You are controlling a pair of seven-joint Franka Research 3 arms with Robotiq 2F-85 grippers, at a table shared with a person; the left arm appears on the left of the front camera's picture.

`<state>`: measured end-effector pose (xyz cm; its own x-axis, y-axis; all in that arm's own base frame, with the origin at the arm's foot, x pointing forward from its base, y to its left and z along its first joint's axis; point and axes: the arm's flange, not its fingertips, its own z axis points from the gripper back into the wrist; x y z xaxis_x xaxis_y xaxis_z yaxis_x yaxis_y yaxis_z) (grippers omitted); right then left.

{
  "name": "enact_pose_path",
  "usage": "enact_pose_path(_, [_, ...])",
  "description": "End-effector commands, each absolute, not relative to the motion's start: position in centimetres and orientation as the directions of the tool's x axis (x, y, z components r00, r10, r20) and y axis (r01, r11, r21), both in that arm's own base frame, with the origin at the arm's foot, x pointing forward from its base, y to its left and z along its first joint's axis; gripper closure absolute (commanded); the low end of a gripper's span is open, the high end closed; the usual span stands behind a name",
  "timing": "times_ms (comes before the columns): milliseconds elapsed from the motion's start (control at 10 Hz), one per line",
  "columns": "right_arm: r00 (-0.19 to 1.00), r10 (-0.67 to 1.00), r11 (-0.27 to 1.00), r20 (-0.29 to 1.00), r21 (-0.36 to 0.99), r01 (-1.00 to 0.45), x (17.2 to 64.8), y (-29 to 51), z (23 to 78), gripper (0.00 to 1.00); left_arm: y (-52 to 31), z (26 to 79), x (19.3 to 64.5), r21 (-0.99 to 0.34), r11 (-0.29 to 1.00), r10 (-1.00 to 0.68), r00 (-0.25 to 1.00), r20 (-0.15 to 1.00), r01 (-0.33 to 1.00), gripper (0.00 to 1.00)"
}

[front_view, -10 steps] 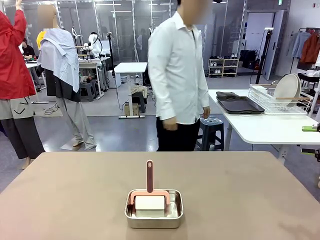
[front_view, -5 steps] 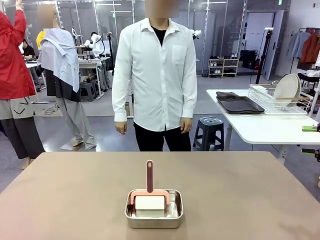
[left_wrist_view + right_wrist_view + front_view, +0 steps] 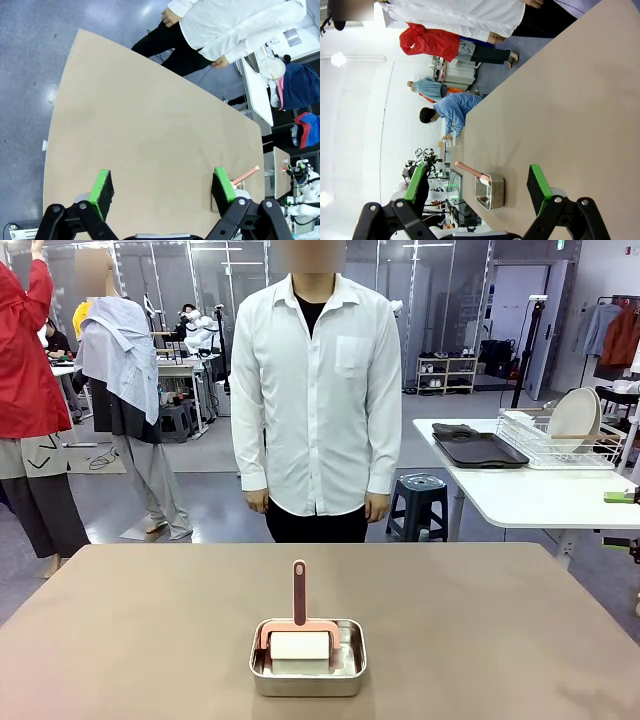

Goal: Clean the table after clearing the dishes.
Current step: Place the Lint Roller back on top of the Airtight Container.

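The brownish table (image 3: 150,620) spreads across the front view. On its near middle stands a small steel tray (image 3: 307,672) holding a white lint roller with a pink upright handle (image 3: 299,592). A person in a white shirt (image 3: 315,390) stands at the far edge, arms down. The dishes are off this table: a white plate (image 3: 575,418) leans in a wire rack, with dark trays (image 3: 478,448) beside it. My left gripper (image 3: 162,186) hovers open above the bare table top (image 3: 140,120). My right gripper (image 3: 478,185) is open too, with the steel tray (image 3: 490,192) farther off.
A white side table (image 3: 530,495) stands at the right behind the main table, with a stool (image 3: 420,502) next to it. In the left wrist view the pink handle (image 3: 246,176) pokes out beside the right finger.
The person has turned from sideways to face the table and shifted left to its middle. The steel tray and lint roller have not moved.
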<state>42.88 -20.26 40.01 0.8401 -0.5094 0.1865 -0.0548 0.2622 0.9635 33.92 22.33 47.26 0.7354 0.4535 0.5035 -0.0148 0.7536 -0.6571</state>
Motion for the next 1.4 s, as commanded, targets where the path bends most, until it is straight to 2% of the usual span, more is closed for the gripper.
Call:
enact_pose_path(0, [0.845,-0.5,0.268,0.189,0.962,-0.057,42.67,-20.18,40.33,0.0,22.88,47.59,33.99,-0.662,0.749,0.447,0.749,0.49,-0.014,0.0])
enact_pose_path(1300, [0.845,-0.5,0.268,0.189,0.962,-0.057,42.67,-20.18,40.33,0.0,22.88,47.59,33.99,-0.662,0.749,0.447,0.749,0.49,-0.014,0.0])
